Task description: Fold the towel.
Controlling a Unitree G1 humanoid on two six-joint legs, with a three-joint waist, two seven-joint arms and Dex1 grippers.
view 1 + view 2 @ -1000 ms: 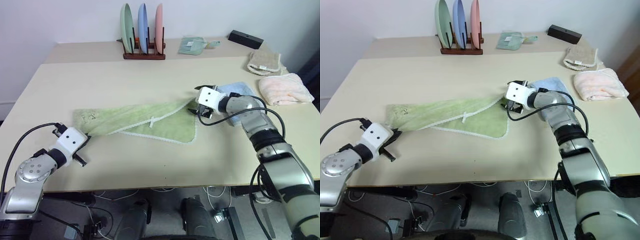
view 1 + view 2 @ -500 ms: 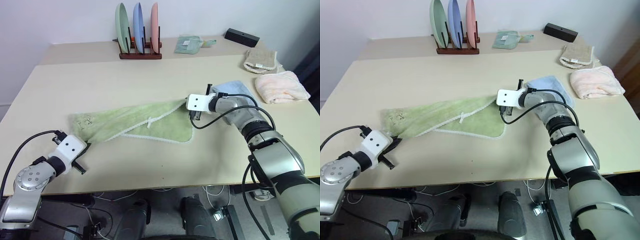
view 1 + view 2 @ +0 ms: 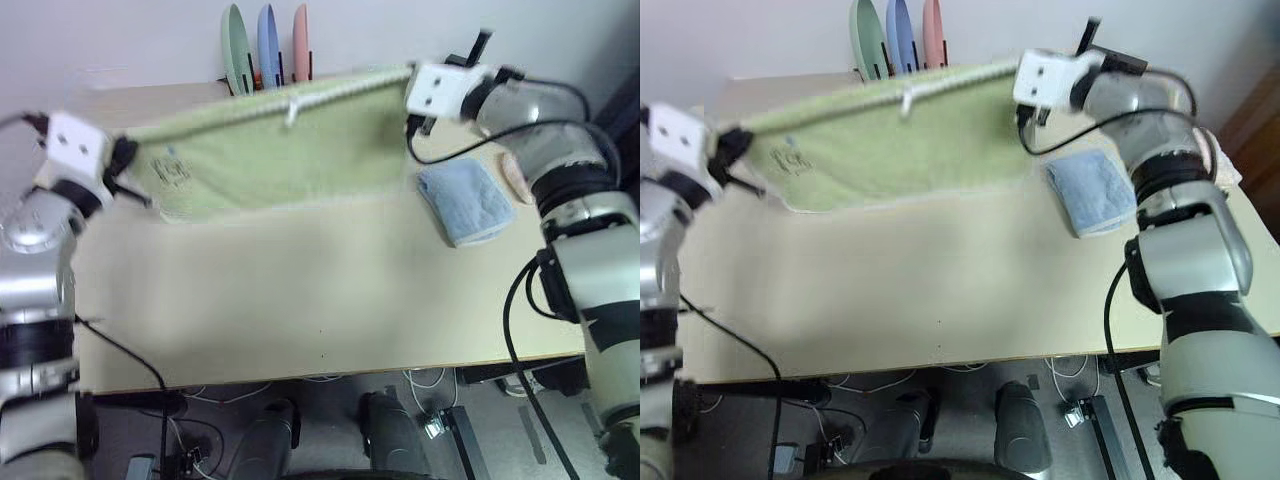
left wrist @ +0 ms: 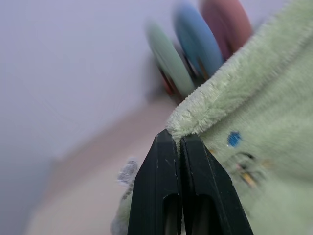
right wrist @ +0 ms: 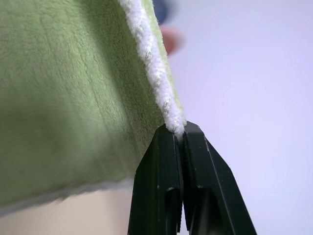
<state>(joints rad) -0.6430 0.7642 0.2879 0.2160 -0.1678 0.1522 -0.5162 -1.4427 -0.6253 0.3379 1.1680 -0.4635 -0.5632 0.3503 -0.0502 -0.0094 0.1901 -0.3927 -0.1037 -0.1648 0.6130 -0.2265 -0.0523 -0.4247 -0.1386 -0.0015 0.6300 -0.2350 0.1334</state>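
One green towel [image 3: 270, 150] stretched in the air above the desk's [image 3: 300, 290] far half, left pincer [image 4: 178, 139] and right pincer [image 5: 179, 132] each pinching a top corner, three plates [image 3: 265, 45] behind, one folded blue towel [image 3: 465, 200] near the right edge

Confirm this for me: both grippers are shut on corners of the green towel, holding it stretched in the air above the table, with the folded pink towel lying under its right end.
One detail is wrong. Both the left gripper and right gripper do pinch the green towel stretched above the table, but the left eye view shows the folded towel under its right end is light blue.

Even bright light; motion blur, soft backgrounds at wrists
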